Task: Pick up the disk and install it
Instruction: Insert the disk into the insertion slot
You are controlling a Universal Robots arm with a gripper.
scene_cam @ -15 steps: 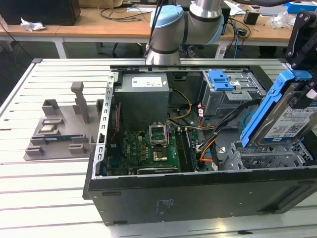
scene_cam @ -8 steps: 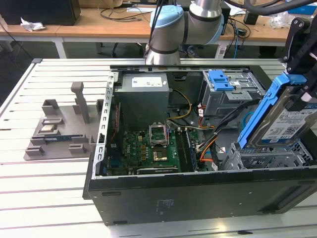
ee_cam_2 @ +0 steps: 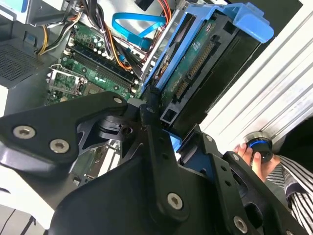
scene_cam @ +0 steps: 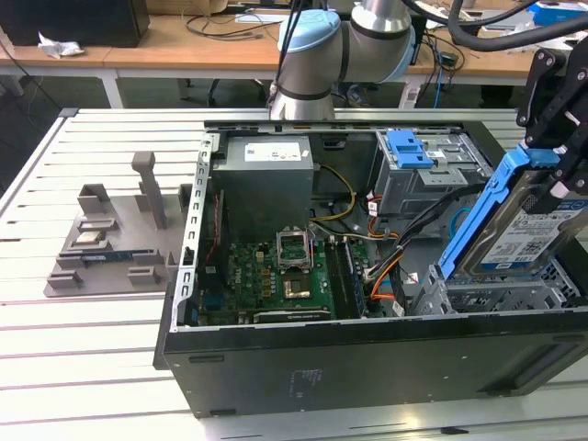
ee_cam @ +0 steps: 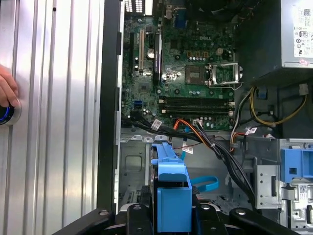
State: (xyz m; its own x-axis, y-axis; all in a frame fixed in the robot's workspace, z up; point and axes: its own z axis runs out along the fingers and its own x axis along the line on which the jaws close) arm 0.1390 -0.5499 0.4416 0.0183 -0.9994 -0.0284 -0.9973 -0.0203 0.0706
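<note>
At the exterior view's right, over the open computer case, the gripper pinches the disk by its blue bracket. The disk is tilted, lower end at the grey drive cage. Its blue-and-white label faces outward, print illegible. Second wrist view: a hand on a blue-ringed button.

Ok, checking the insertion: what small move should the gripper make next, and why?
Probably ease the disk down along its own slant. The gripper grips its upper end, the disk is tilted, and its lower end is just at the top of the metal bay on the exterior view's right, not yet seated.
</note>
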